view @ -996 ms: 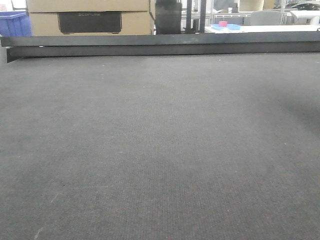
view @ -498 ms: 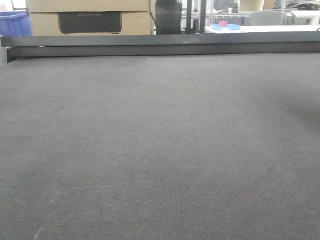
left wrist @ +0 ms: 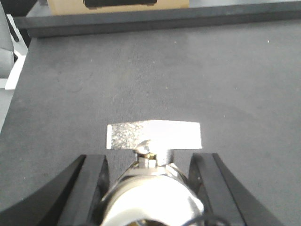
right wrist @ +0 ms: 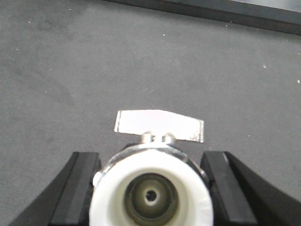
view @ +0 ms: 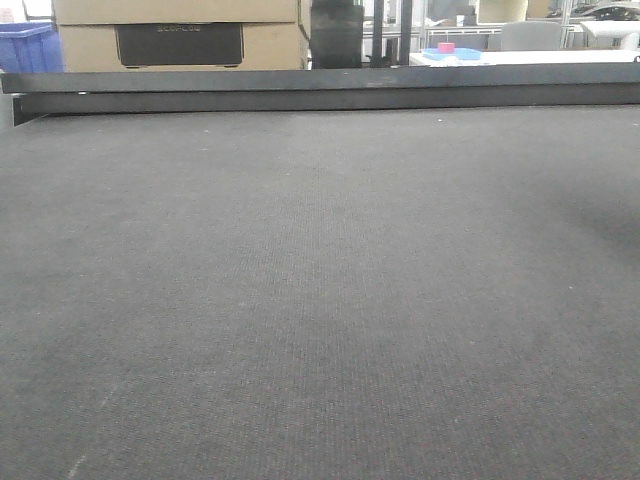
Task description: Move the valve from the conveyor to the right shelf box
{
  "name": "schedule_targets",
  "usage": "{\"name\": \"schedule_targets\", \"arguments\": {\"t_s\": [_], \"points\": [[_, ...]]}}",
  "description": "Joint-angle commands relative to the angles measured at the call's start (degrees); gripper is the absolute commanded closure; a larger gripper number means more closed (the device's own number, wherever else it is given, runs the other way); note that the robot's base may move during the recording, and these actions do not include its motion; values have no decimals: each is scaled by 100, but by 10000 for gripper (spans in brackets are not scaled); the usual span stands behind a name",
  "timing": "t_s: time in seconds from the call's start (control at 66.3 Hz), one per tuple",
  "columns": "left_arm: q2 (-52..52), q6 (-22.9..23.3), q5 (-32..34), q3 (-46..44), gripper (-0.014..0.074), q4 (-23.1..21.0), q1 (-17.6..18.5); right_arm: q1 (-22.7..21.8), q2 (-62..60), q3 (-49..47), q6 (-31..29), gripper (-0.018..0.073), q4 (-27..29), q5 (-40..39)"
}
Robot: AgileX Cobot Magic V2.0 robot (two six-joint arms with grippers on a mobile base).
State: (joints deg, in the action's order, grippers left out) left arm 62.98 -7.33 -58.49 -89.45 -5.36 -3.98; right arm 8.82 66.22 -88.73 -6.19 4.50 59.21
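Left gripper (left wrist: pixel 149 159) was found clamped on the left valve (left wrist: pixel 150 195), fingers (left wrist: pixel 89 188) pressed to both sides of the metal body, left valve handle (left wrist: pixel 154 135) pointed forward over the conveyor (left wrist: pixel 141 70). Whether that valve was lifted or rested on the belt could not be told. In the front view no valve was seen on the belt up to the black rail (view: pixel 320 92) at its far edge, and no arm was in frame. Right gripper (right wrist: pixel 150 157) was likewise found closed around the right valve (right wrist: pixel 150 188), white-taped open end turned to the camera, right valve handle (right wrist: pixel 160 126) pointed forward. Step was judged as carry to the right shelf box, which was not shown in any view. A firm squeeze was judged necessary: round smooth body, easily rolled between the fingers. A straight lift was advised, the rail to be cleared before any swing to the right, the handle to be held off the box wall, and the valve to be released only once set low inside the box.
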Motion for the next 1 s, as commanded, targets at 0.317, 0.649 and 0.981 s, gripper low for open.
{"name": "schedule_targets", "arguments": {"t_s": [0.317,0.649,0.981], "points": [[-62,49,304,-54,708,-38,39,3,-84,-98,11,712,-64,-420],[-62,49,304,-54,708,-38,39,3,-84,-98,11,712,-64,-420],[-62,49,304,-54,708,-38,39,3,-84,-98,11,712,-64,-433]]}}
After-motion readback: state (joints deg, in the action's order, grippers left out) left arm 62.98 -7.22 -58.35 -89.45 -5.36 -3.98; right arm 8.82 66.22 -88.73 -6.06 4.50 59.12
